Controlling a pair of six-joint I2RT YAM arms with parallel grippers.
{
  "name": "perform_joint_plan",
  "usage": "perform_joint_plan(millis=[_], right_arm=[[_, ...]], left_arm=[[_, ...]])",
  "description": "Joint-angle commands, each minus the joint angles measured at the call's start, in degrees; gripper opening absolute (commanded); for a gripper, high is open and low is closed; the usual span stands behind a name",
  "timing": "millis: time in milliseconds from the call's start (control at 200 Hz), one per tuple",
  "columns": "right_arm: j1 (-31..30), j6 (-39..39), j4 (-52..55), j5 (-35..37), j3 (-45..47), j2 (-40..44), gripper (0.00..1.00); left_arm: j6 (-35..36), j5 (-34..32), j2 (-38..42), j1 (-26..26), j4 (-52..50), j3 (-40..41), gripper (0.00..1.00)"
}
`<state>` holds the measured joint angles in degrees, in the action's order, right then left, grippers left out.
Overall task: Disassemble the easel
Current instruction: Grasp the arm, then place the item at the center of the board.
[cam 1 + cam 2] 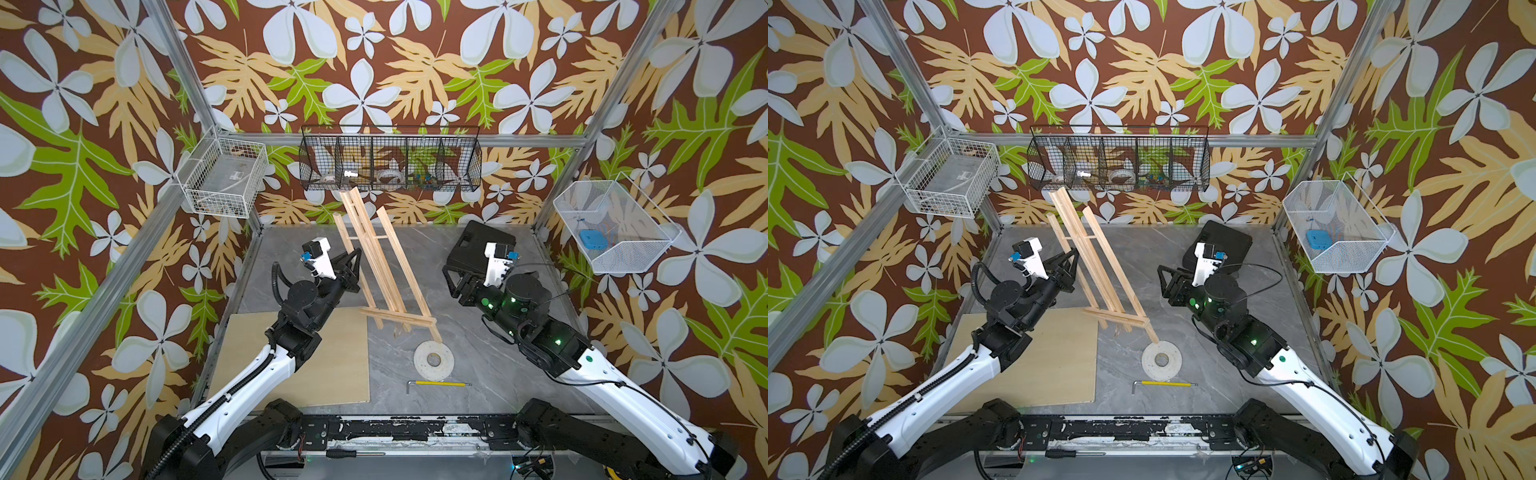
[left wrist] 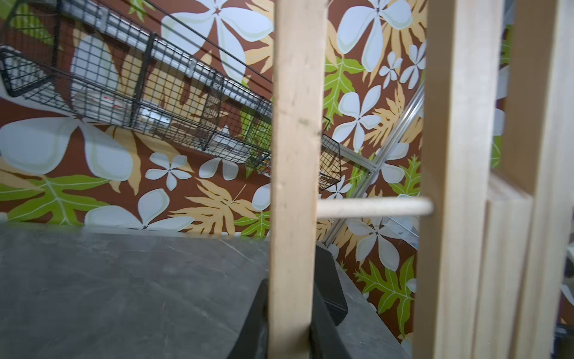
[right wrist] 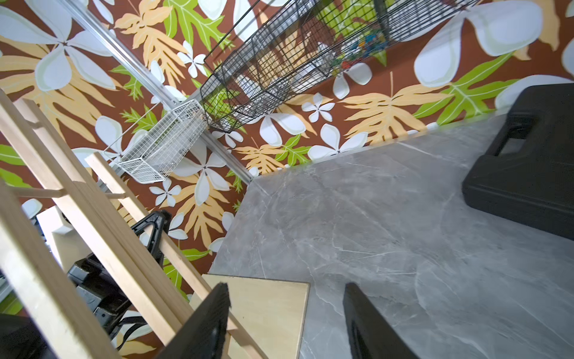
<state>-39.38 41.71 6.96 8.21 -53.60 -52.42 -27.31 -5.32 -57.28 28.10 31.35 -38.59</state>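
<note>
Grips an outer leg of the easel [image 1: 376,257] in closed left gripper [image 1: 356,270]; holds right gripper [image 1: 449,279] open, empty, apart from it.

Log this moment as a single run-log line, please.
small pale wood-slat easel: standing, assembled | left gripper: shut on its outer leg | right gripper: open, empty

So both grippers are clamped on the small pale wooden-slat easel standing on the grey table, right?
No: only the left gripper is clamped on the pale wooden-slat easel; the right gripper is open and empty, as the right wrist view shows.
</note>
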Motion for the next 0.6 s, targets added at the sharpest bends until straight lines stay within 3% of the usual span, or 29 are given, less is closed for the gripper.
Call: perform_joint_plan(millis=[0,345,596], right_arm=[[-0.1,0.6,1.1,2.8,1.1,0.3,0.6],[-6.6,7.7,1.0,0.9,6.0,-3.5,0.59],[-9.8,14.3,-2.0,5.3,11.3,-0.8,0.59]], left_arm=[[-4.6,-8.4,0.5,-0.1,-3.9,-0.4,0.0],[-11.6,-18.5,-1.6,-0.2,-16.1,-4.0,0.0],[-14.2,-21.8,-3.5,-0.5,-20.0,-5.8,0.0]])
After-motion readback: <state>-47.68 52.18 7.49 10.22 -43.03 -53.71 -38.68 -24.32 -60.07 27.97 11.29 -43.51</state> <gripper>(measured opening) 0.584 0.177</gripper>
